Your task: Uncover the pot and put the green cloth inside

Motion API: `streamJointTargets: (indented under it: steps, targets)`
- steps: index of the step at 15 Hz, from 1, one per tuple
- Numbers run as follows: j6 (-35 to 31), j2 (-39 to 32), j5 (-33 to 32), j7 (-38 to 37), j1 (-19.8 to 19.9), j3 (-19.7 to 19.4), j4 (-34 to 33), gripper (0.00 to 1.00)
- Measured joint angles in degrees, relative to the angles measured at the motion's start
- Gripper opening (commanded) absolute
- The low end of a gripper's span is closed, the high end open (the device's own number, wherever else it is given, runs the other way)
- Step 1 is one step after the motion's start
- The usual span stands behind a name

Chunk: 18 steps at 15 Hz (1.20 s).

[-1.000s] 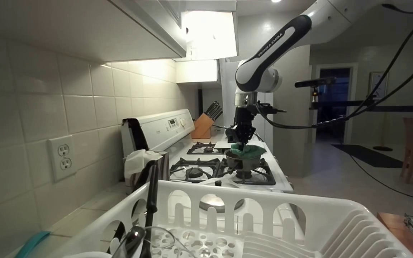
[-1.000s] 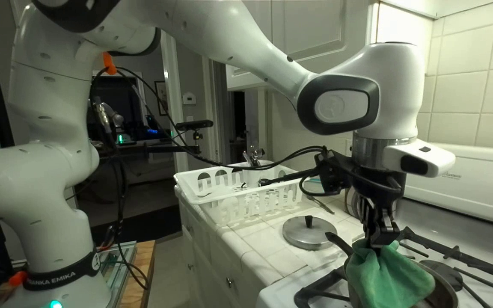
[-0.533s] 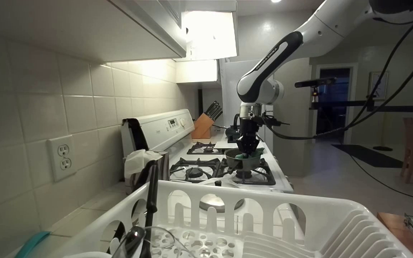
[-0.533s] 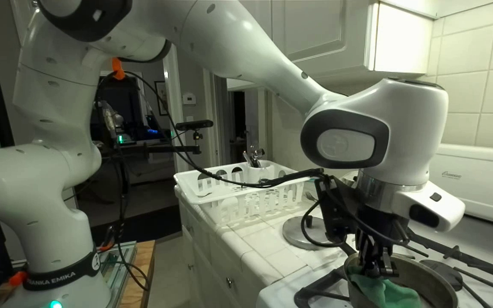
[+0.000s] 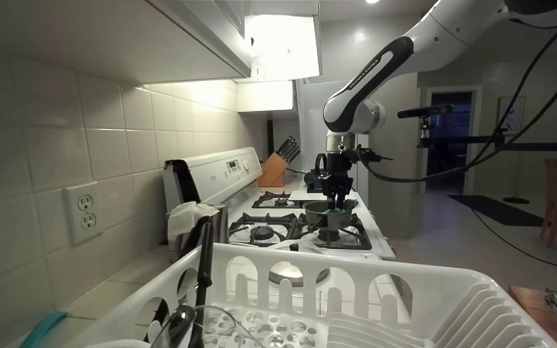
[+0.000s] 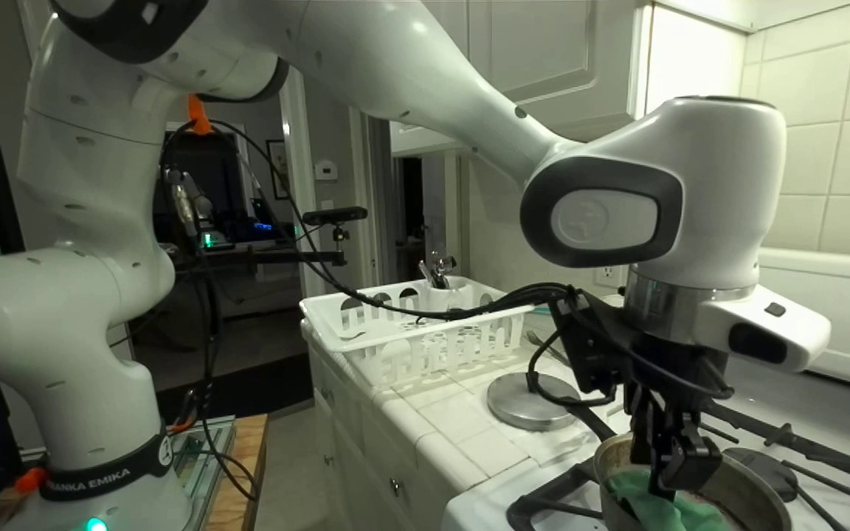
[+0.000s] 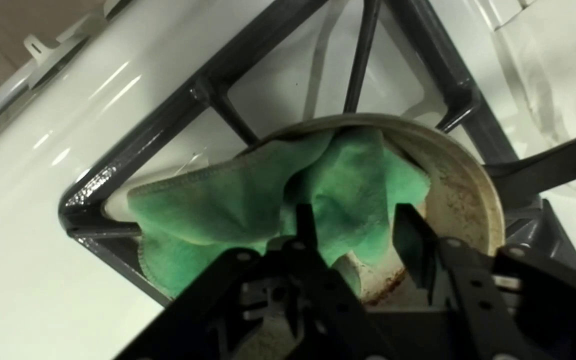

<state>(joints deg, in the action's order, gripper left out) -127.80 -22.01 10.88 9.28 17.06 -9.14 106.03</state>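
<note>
Pot [image 7: 463, 200] is uncovered and the green cloth [image 7: 238, 200] is in it, or mostly in it anyway. It's all bunched up in there, and in the wrist view a big flap shows out past the rim on the side across from the handle [image 7: 558, 162]. The gripper [image 7: 354, 220] points straight down over the pot with its fingers [image 7: 413, 245] spread and a clear gap between them, and you can see cloth through that gap. In both exterior views the tips are down in the mouth of the pot, but I can't tell if they're actually touching the cloth.

Pot itself sits upright on a black burner grate [image 7: 153, 132] on the white stove [image 7: 18, 240]. Lid [image 6: 521, 409] is off, lying on the tile counter [image 6: 454, 442] beside the stove, near the white dish rack [image 5: 361, 266], and in an exterior view you can see it through the slots of the rack. Way at the back past the burners there's a knife block [image 5: 272, 170] and a dark kettle [image 5: 313, 180]
</note>
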Motion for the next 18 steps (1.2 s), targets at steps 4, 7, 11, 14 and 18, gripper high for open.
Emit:
streamJointTargets:
  steps: [4, 7, 11, 14, 18]
  targets:
    - [0.1, 2.5, -4.7, -2.7, -2.0, -0.1, -0.4, 1.0]
    - [0.9, 4.2, -9.6, -8.7, -4.4, -0.9, 0.0, 1.0]
    - [4.5, 6.1, -16.6, -22.3, -7.5, -3.1, 2.1, 1.0]
    - [5.8, 6.4, -17.7, -28.0, -8.0, -3.7, 4.5, 1.0]
    - [4.9, 6.2, -17.7, -28.2, -7.5, -4.0, 6.1, 1.0]
